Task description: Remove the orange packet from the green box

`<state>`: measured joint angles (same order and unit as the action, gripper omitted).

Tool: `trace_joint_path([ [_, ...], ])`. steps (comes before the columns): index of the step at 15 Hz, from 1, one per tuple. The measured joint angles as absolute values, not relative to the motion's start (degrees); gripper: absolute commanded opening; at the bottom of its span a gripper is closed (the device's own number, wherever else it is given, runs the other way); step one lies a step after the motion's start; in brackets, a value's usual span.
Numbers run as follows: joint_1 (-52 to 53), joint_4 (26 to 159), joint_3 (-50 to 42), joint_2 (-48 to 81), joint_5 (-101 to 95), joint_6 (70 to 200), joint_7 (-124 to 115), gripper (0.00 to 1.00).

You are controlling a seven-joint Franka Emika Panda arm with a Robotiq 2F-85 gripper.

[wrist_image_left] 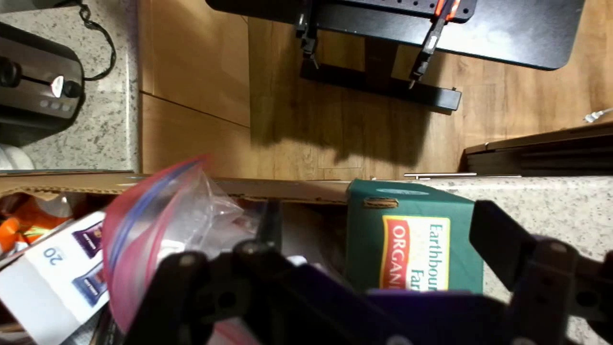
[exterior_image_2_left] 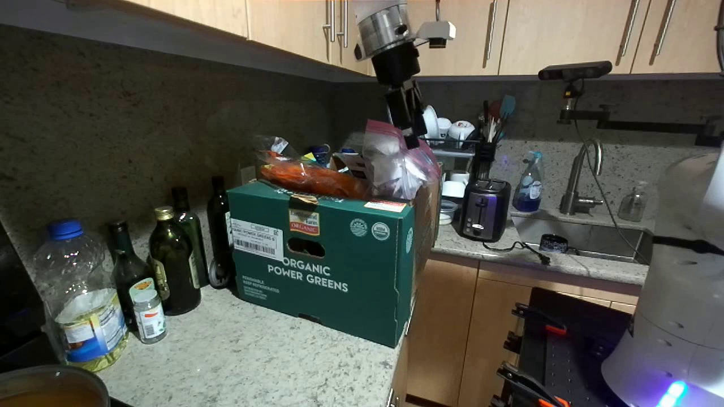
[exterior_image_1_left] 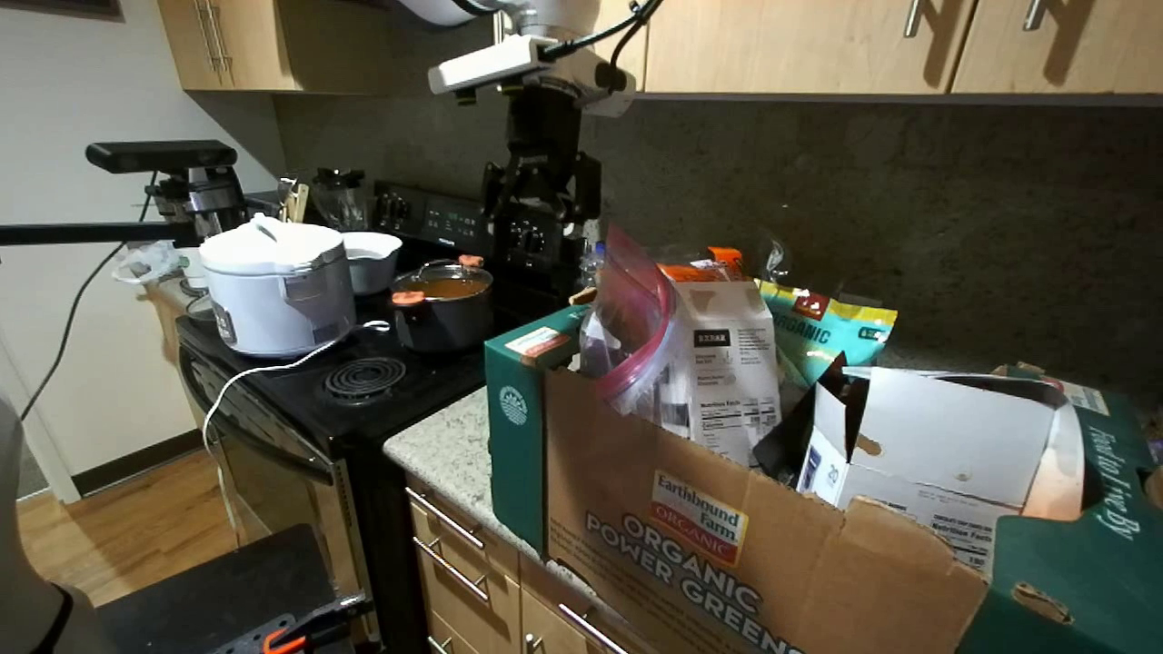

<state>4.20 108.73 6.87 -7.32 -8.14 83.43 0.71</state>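
- Our jaws grip nothing; we judge the removal not yet done;
- at left in an exterior view, the orange packet (exterior_image_2_left: 317, 178) bulges from the top of the green box (exterior_image_2_left: 356, 260); grasping and lifting it out remain;
- right of it, the jaws hang wide, partly over the pinkish bag (exterior_image_2_left: 391, 165); we cannot tell whether they touch it.

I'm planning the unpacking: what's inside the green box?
Visible in the green box are the orange packet, a pink-edged plastic bag, a teal packet, a white printed pack and an open white box. Their lower parts, and whatever lies at the bottom, are covered.
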Motion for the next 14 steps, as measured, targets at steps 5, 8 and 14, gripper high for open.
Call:
trace_joint_path([
  [5, 5.9, 98.3, 7.0, 1.1, -6.6, 79.3, -0.4, 1.0],
  [8, 7.4, 93.1, 7.5, 5.5, -6.6, 78.4, -1.6, 1.0],
  [14, 10.5, 86.2, 8.6, 11.8, -5.9, 79.3, -4.8, 1.0],
])
